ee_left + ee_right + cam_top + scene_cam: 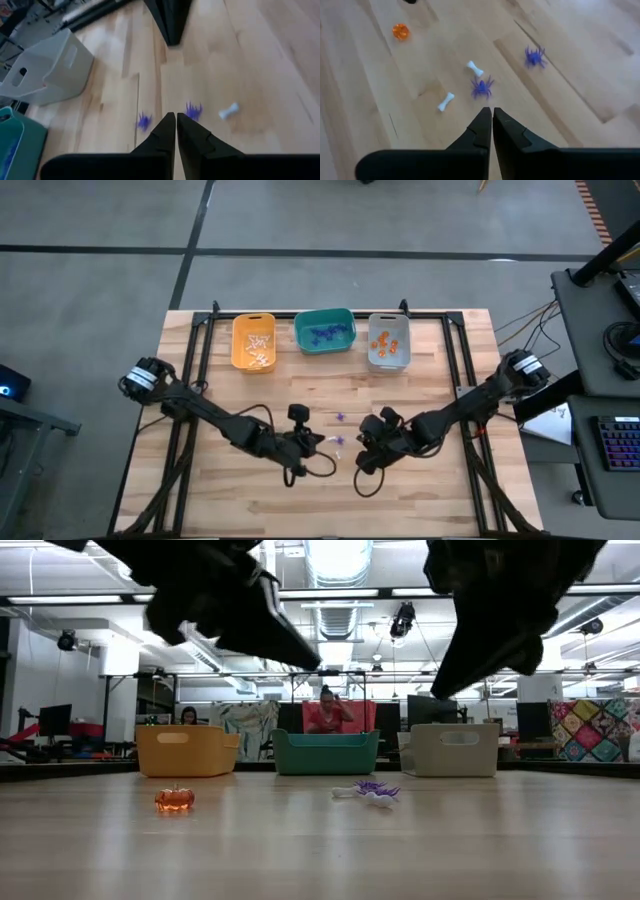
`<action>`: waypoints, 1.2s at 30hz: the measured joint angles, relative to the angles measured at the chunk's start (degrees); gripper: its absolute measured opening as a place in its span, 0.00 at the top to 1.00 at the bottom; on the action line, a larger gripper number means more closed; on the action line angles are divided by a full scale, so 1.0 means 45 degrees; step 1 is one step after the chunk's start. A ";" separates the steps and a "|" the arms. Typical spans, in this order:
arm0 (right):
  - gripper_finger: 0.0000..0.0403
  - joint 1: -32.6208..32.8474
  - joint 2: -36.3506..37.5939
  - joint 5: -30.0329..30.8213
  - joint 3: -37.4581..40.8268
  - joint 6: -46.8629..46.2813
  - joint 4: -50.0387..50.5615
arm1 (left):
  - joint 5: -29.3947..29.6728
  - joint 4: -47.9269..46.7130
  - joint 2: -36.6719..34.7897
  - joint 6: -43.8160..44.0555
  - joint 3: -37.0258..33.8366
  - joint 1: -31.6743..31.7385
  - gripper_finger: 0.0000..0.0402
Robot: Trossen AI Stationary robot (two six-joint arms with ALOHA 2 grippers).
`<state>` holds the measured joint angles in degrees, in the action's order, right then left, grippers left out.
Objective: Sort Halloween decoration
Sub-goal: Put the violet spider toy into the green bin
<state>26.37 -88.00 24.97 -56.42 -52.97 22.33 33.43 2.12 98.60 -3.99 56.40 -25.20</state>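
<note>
Reaching inward low over the wooden surface [420, 480], the left gripper [176, 125] and right gripper [492, 117] both hang with jaws pressed together, empty. Beneath them lie spiky purple spiders [482, 87], two white bones [446, 101] angled differently, and a round orange pumpkin [174, 799]. More trinkets fill the yellow bin [253, 341], teal bin [324, 331] and grey bin [388, 342].

We are in a robotics lab or open workshop hall. Our wooden table [330, 480] stands on a black metal frame over bare grey concrete, beside a desk with a keyboard [618, 442] and trailing cables. Beyond the table we see ceiling strip lights [335, 560], exposed ducts, monitors [54, 720] and people seated at workstations [327, 712] (a patchwork quilt [598, 730] hangs at one side).
</note>
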 joint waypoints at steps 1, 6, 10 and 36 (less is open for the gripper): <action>0.98 0.0000 -0.0029 -0.0008 0.0146 -0.0137 -0.0276 | -0.0027 0.0441 0.0069 0.0003 -0.0058 0.0061 1.00; 0.98 -0.0034 -0.0409 -0.0294 0.0931 -0.0442 -0.2370 | -0.0096 0.2127 0.0608 0.0021 -0.0116 0.0210 1.00; 0.98 -0.0111 -0.0729 -0.0329 0.1197 -0.0480 -0.3157 | -0.0172 0.2785 0.1249 0.0054 -0.0131 0.0230 1.00; 0.87 -0.0607 -0.1678 -0.0611 0.1527 -0.2596 -0.4372 | -0.1020 0.5241 0.3832 0.0872 -0.0063 0.1112 1.00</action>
<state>23.64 -95.55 22.22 -49.55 -64.65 2.66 28.84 25.70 115.84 -0.07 56.12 -20.20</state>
